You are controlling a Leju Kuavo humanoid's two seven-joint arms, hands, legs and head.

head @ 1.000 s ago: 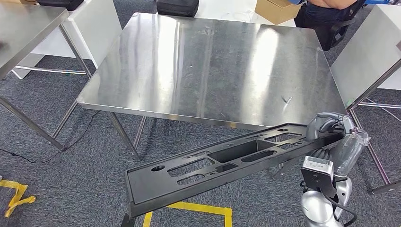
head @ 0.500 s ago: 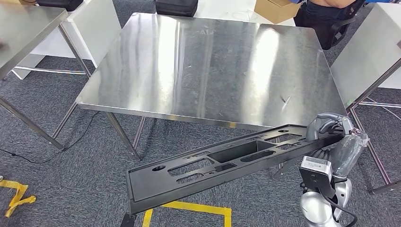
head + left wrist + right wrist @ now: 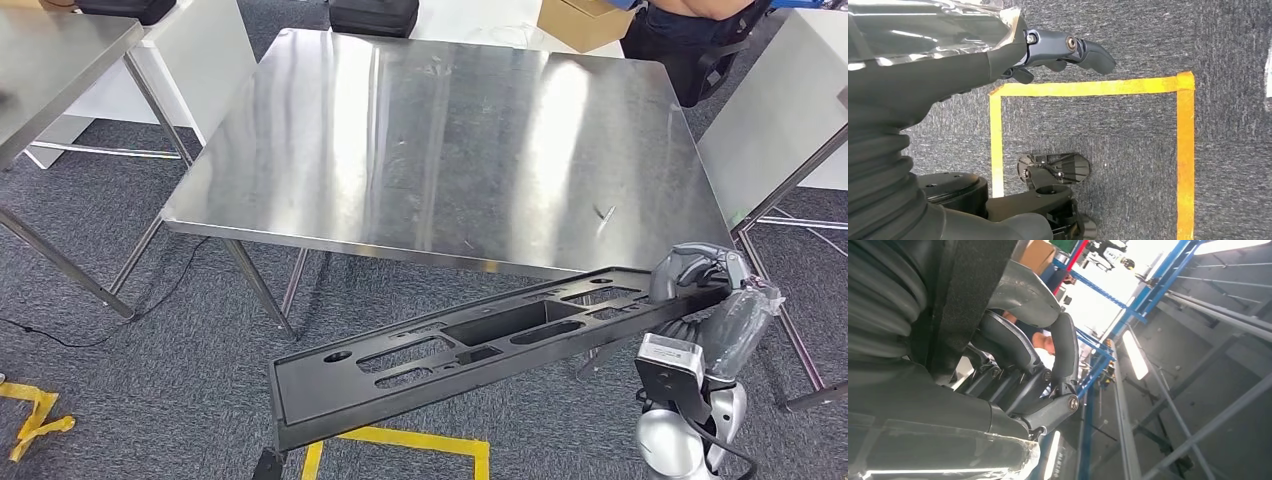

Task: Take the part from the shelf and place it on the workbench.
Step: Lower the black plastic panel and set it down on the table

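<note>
A long black plastic part (image 3: 470, 345) with several cut-outs hangs slanted in front of the steel workbench (image 3: 450, 140), below its near edge. My right hand (image 3: 692, 268) grips the part's right end. The part's left end dips toward the floor. In the right wrist view the right hand's fingers (image 3: 1048, 355) curl round the part's black edge (image 3: 968, 300). My left hand (image 3: 1048, 50) hangs over the carpet, fingers apart, holding nothing.
Another steel table (image 3: 50, 60) stands at the left and a third (image 3: 780, 120) at the right. Behind the workbench are a cardboard box (image 3: 585, 20), a black case (image 3: 375, 15) and a person (image 3: 700, 30). Yellow tape (image 3: 420, 440) marks the grey carpet.
My right hand and the part have hardly moved in the picture. The workbench has hardly shifted.
</note>
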